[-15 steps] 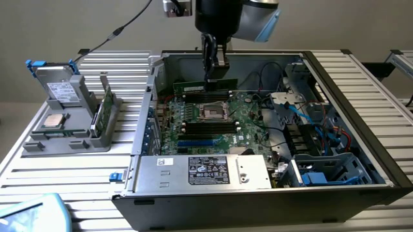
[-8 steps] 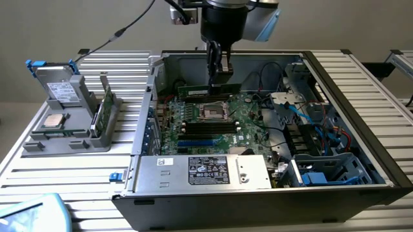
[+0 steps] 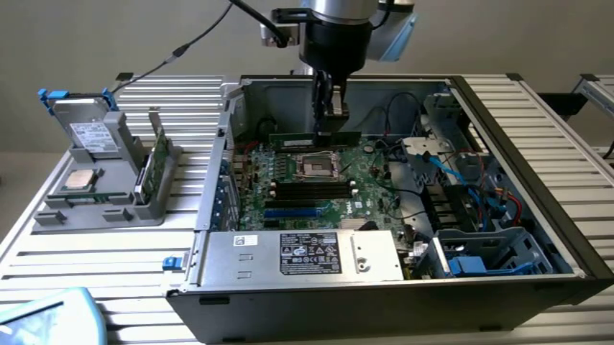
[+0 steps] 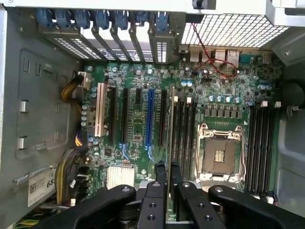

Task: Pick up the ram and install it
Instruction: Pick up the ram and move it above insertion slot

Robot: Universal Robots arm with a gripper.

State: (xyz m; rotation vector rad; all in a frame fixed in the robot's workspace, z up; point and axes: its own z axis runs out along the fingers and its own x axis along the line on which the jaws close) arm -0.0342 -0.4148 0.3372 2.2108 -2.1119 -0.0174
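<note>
The robot's single arm (image 3: 338, 18) hangs from the top edge of the exterior view, its silver-and-black cylindrical wrist pointing straight down. Below it sits the black two-finger gripper (image 3: 331, 115), its fingers vertical and close together. In the wrist view the gripper (image 4: 167, 168) shows two slim black fingers (image 4: 160, 174), nearly parallel with a narrow gap between them (their broader black linkage arms splay out to either side). They are clamped on the ram (image 3: 315, 136), a long, thin green circuit-board stick, held level by its upper edge.

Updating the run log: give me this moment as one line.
gripper shut on ram | held above motherboard | ram not seated
</note>
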